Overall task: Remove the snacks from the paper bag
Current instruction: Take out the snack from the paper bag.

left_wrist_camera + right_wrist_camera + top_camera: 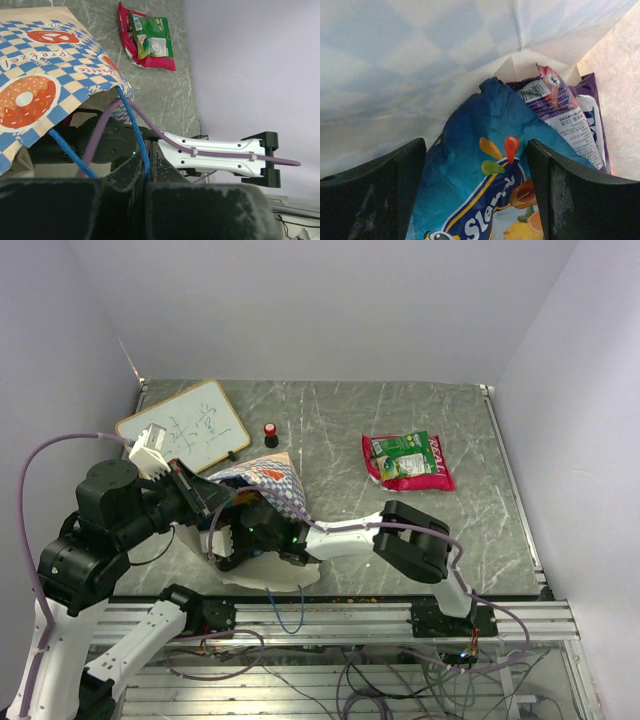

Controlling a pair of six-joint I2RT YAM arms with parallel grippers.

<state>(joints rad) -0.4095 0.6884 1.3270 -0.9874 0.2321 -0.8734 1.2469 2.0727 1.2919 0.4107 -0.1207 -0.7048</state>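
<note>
The left arm [110,505] stood at the near left of the tabletop [500,530], its forearm angled toward the centre, and the left jaws were pinched tight on a blue cord handle [135,130] of the paper bag [275,480], holding the bag's mouth lifted. The right arm [400,535] was folded at the elbow near the front edge and stretched leftward, low over the tabletop, with its wrist pushed into the bag's opening under the raised checked panel. Inside, the right jaws stood wide apart, one finger on each side of a blue packet [470,125] without pressing on it; a purple packet [560,115] lay just behind it against the bag's inner fold. Well apart, at the right of the tabletop, a green packet [405,455] lay on top of a red packet [438,478]. A whiteboard [185,425] and a small red-capped bottle [271,432] sat beyond the bag.
</note>
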